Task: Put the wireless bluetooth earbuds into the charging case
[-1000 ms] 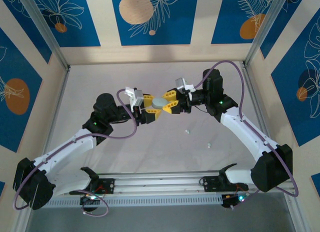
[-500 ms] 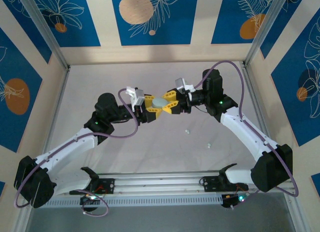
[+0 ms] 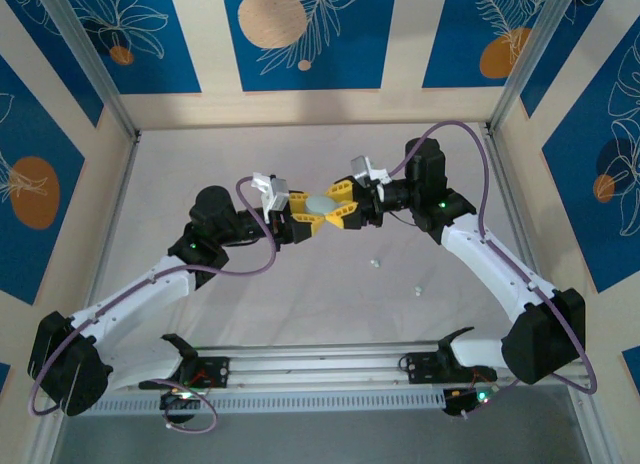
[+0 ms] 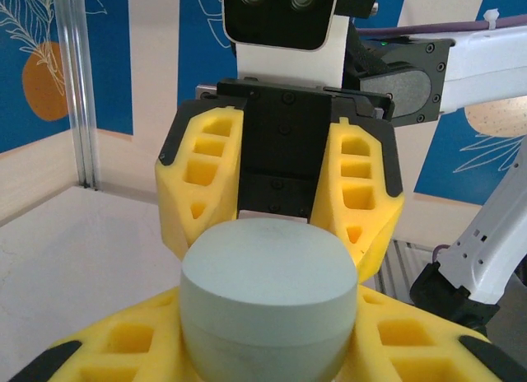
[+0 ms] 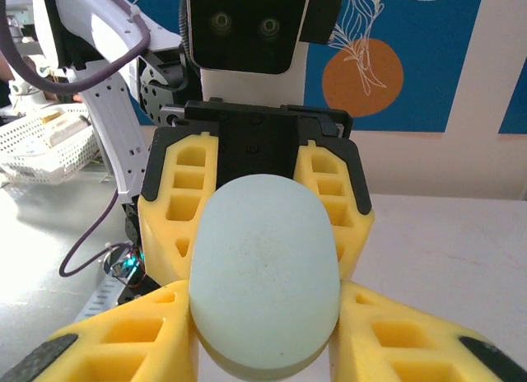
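A pale mint oval charging case (image 3: 320,201) hangs in the air above the middle of the table, closed, between my two grippers. My left gripper (image 3: 311,214) comes from the left and is shut on the case (image 4: 268,291), its yellow fingers (image 4: 123,349) pressing both sides. My right gripper (image 3: 332,206) faces it from the right. Its fingers (image 5: 395,333) also lie against the case (image 5: 265,275) on both sides. Two tiny pale earbuds (image 3: 375,263) (image 3: 415,288) lie loose on the table to the lower right, apart from both grippers.
The white table (image 3: 200,174) is fenced by an aluminium frame with posts (image 3: 95,74) at the corners and patterned blue walls behind. A rail (image 3: 320,369) with the arm bases runs along the near edge. Purple cables (image 3: 470,144) loop off both arms.
My left gripper has edged in toward the case and closed its fingers on it. The case has tipped a little and looks brighter. The right arm has stayed in place.
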